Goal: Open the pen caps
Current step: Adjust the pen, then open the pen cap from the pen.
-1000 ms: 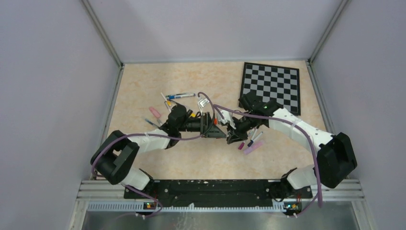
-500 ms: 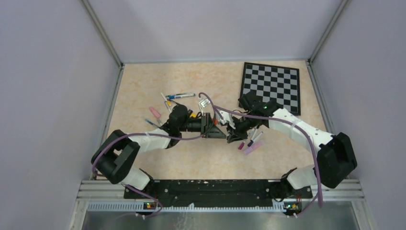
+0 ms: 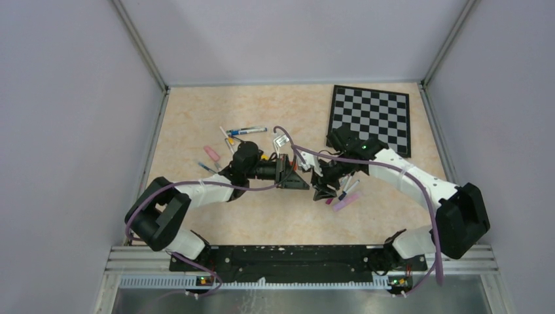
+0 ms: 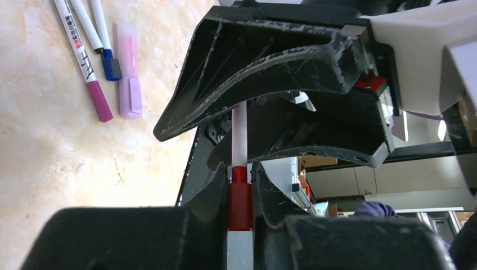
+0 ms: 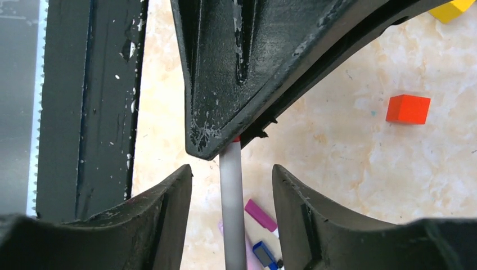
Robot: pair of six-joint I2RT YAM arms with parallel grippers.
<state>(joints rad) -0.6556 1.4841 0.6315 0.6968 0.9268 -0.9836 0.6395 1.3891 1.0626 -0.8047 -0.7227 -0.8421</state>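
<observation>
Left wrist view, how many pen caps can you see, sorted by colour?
magenta cap: 1
blue cap: 1
lilac cap: 1
red cap, in the left pincer: 1
Total: 4

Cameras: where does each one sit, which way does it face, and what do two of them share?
Top external: above and behind, looking down at the table; left arm and right arm reach in from the bottom edge.
Left wrist: looks along the left end effector, shut on the red cap, toward the other arm.
Right wrist: looks the opposite way along the open right end effector; red cube beyond.
Shared: both wrist views show the same pen.
</observation>
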